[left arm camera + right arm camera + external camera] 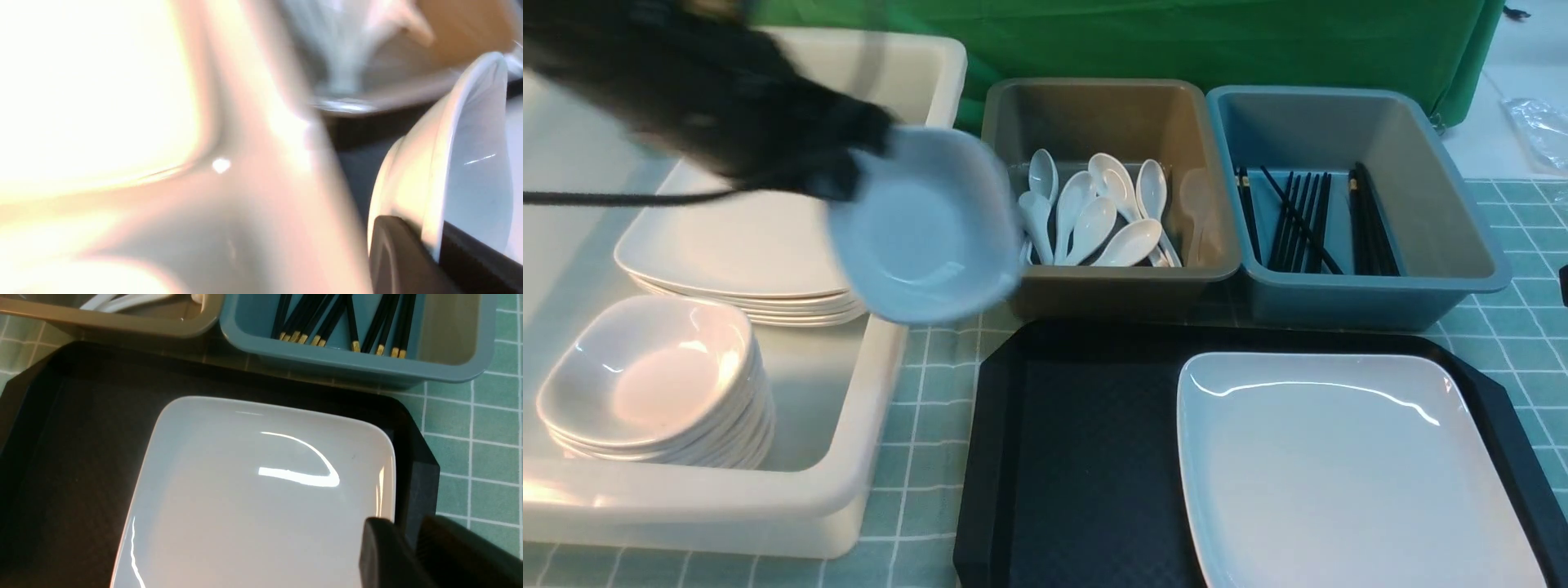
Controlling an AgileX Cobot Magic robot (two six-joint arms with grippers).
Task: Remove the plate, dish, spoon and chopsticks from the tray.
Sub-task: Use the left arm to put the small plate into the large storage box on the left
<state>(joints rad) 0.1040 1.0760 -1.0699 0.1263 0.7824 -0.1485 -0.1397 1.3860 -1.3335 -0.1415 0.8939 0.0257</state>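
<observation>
While the big black rectangular plastic tray (1078,457) is lying nearest on the green checked tablecloth (923,457), the large glossy white rounded-rectangular plate (1339,474) is sitting on its right half. Only the right wrist view is showing the right gripper (404,533), its dark fingers standing narrowly apart high above the plate; they are not gripping it. Farther left, a cream plastic tub (841,490) is holding stacked small bowls (654,384) and stacked plates (735,245). Over its right wall the left gripper (845,163), blurred in the front view, is holding a small glossy white squarish dish (923,229) tilted in the air; the left wrist view is showing the dish's rim clamped between the fingers. Farthest back, white soup spoons (1094,220) are lying in a grey-brown tub (1094,114) and black chopsticks (1298,216) in a blue tub (1339,122)
</observation>
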